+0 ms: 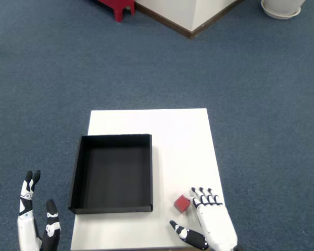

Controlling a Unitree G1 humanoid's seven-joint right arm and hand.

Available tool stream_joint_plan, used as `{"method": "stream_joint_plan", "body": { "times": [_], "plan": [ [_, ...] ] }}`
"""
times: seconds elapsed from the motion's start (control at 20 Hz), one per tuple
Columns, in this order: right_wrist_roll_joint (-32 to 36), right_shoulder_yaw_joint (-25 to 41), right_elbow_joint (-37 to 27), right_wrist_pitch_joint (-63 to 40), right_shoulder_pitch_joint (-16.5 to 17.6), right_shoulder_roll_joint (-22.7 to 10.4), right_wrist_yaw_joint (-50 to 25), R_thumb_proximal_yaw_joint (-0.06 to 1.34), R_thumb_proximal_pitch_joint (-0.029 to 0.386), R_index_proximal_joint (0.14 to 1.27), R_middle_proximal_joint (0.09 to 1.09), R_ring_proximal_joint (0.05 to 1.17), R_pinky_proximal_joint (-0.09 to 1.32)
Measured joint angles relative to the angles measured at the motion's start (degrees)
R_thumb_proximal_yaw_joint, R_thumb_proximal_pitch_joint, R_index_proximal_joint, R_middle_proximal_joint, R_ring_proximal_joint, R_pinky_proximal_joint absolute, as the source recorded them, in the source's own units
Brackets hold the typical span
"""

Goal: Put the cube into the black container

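Observation:
A small red cube (182,203) lies on the white table (178,136) near its front right corner, just right of the black container (113,173). My right hand (212,225) rests beside the cube on its right, fingertips touching or almost touching it, thumb spread toward the front. It is open and holds nothing. The black container is a shallow square tray with nothing inside, on the left half of the table.
The other hand (36,222) hangs off the table's front left corner, fingers up. Blue carpet surrounds the table. A red stool leg (118,8), a wall corner (191,18) and a white pot base (282,8) lie far behind.

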Motion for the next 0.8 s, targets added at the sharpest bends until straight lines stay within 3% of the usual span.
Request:
{"method": "stream_joint_plan", "body": {
  "times": [0.8],
  "plan": [
    [-0.20,0.08,-1.40,1.20,0.09,0.14,-4.43,0.39,0.038,0.54,0.18,0.19,-0.02]
  ]
}}
